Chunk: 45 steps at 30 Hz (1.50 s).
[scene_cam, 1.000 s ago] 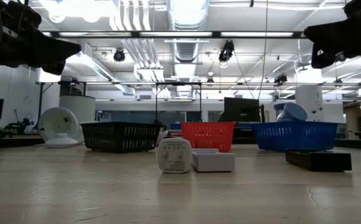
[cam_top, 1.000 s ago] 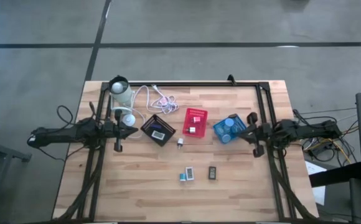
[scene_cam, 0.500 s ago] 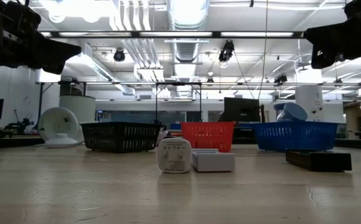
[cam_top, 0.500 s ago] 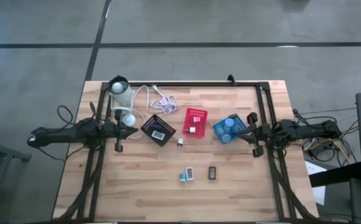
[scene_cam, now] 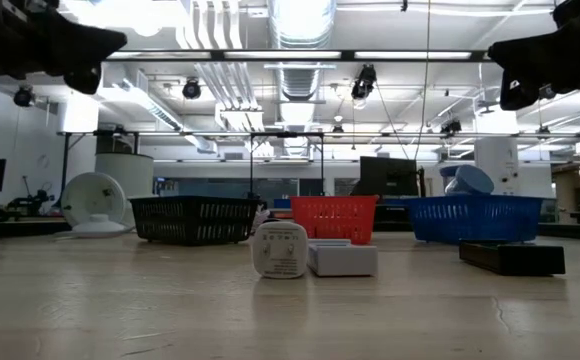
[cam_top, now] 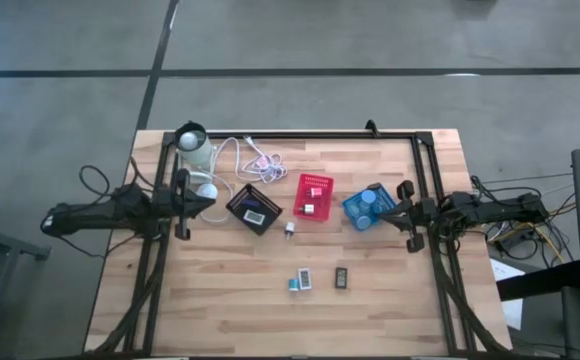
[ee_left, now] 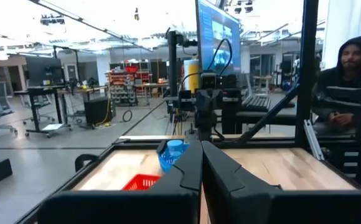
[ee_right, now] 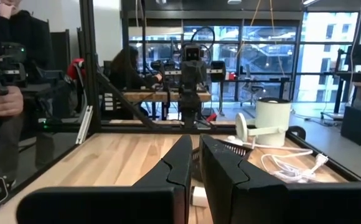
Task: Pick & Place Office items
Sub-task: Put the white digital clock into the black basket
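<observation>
Above the table's left edge my left gripper [cam_top: 208, 199] hangs clenched and empty; at the right, my right gripper [cam_top: 388, 214] likewise, near the blue bin [cam_top: 366, 207].

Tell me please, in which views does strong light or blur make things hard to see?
Low view: bright ceiling lights wash out the top, both arms are dark silhouettes, and the near white item looks soft. Left wrist view: the upper left is overexposed. Right wrist view: daylight through the far windows glares behind the white lamp. High view: even light, but the items look tiny.
</observation>
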### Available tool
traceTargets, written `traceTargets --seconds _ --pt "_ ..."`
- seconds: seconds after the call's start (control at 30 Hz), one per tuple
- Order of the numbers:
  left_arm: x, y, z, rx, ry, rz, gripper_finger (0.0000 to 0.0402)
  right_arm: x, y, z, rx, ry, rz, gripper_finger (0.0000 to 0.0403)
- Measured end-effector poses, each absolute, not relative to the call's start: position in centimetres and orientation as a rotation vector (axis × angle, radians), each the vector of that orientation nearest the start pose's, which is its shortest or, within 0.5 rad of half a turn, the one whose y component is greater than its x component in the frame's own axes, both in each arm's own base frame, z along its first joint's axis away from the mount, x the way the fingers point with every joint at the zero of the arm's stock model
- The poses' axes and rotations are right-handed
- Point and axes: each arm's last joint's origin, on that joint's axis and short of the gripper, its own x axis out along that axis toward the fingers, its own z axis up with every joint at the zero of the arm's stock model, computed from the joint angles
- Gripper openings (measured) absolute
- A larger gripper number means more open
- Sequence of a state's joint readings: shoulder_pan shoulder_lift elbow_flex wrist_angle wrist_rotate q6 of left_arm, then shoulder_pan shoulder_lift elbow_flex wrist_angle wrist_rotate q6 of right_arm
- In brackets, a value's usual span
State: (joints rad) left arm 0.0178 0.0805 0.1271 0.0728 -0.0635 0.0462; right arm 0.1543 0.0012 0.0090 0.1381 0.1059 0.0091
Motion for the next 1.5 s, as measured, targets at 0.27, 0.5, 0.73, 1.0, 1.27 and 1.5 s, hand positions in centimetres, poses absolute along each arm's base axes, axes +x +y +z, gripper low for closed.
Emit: traceTargets --seconds 0.27,0.5,0.73,1.0,1.27,1.5 --pt "10.0 0.4 22.5 -0.043 -0.098 0.079 0.0003 9.5 1.2 18.1 -0.018 -0.159 0.044 0.0029" --pt "12.4 0.3 26.5 -0.044 -0.026 0.076 0.0003 9.5 1.2 18.3 -0.005 -0.184 0.046 0.0029" --pt "17.3 -0.1 31.2 -0.020 0.057 0.082 0.0007 9.5 1.2 18.2 0.003 -0.168 0.049 0.0029" --pt "22.7 -0.3 35.1 -0.052 0.205 0.099 0.0063 9.5 1.2 18.1 0.029 -0.160 0.051 0.0029" --pt "28.2 -4.0 33.7 0.046 0.448 -0.104 0.0145 9.5 1.2 18.1 0.048 -0.158 0.052 0.0029" --pt "32.9 -7.9 31.4 0.078 0.571 -0.197 0.0170 9.5 1.2 18.1 0.039 -0.159 0.051 0.0029"
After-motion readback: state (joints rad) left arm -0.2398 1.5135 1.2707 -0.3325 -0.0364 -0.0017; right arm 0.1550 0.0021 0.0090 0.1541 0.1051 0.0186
